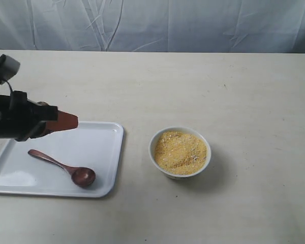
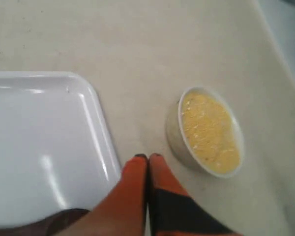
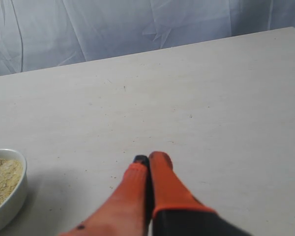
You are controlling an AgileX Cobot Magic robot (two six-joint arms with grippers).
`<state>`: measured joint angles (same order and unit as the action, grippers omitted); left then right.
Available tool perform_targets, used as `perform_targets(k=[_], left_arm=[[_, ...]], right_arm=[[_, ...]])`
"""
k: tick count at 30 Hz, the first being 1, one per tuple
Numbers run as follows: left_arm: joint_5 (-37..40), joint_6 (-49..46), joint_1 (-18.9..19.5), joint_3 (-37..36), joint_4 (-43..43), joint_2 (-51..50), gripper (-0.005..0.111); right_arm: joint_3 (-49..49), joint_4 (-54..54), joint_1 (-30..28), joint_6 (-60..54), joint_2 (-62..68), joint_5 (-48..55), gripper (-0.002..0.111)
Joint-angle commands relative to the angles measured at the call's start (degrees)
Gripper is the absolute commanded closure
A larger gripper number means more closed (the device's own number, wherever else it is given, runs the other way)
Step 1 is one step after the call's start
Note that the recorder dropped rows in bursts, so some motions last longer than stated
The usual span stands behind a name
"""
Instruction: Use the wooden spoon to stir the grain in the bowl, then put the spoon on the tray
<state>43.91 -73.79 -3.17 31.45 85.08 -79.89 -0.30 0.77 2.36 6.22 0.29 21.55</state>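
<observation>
The dark wooden spoon [image 1: 66, 167] lies flat on the white tray [image 1: 104, 137] at the left, its oval head toward the tray's front right. Above the tray's back left part hangs my left gripper [image 1: 75, 121], orange jaws pressed together and empty, clear of the spoon. The left wrist view shows that gripper [image 2: 148, 157] shut over the table between the tray [image 2: 49, 142] and the white bowl [image 2: 173, 132] of yellow grain [image 2: 209, 132]. The bowl [image 1: 204, 162] with the grain [image 1: 180, 151] stands right of the tray. My right gripper [image 3: 151, 158] is shut, empty, above bare table; the bowl [image 3: 14, 199] sits beside it.
A pale tabletop [image 1: 244, 91] runs under everything, and a creased grey-blue cloth backdrop [image 1: 152, 23] hangs behind its far edge. The right arm does not appear in the exterior view.
</observation>
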Motion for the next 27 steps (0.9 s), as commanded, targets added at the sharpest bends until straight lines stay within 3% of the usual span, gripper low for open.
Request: perform_targets(k=[1,5,9,13,16,18,23,27], left_arm=[[-17.6,4.2,-11.2,2.4,-10.8,7.0,0.107],[-36.5,8.7,-18.0,2.7,-23.4,12.6,0.107],[-43.9,9.4,-17.3,2.7,-28.2,13.8,0.107],[-34.1,9.9,-9.3,2.7,-28.9,12.1,0.107],[-28.5,15.6,-2.9,2.7,-32.5,9.5,0.107],[-26.3,17.1,-1.1,3.3,-34.5,9.1,0.107],[-14.2,17.1,-4.5,9.1,-36.1,9.1,0.107],[-14.6,24.1,-14.5,12.0,-48.1,9.9,0.107]], right_arm=[[0.3,-0.2,-0.3,0.0,-0.3,-0.6,0.108],[0.3,-0.2,-0.3,0.0,-0.3,-0.6,0.108],[0.3,-0.2,-0.3,0.0,-0.3,-0.6,0.108],[0.3,-0.2,-0.3,0.0,-0.3,-0.6,0.108],[0.3,-0.2,-0.3,0.0,-0.3,-0.6,0.108],[0.3,-0.2,-0.3,0.0,-0.3,-0.7,0.108],[0.3,-0.2,-0.3,0.0,-0.3,-0.7,0.108],[0.3,-0.2,-0.3,0.0,-0.3,-0.7,0.108]])
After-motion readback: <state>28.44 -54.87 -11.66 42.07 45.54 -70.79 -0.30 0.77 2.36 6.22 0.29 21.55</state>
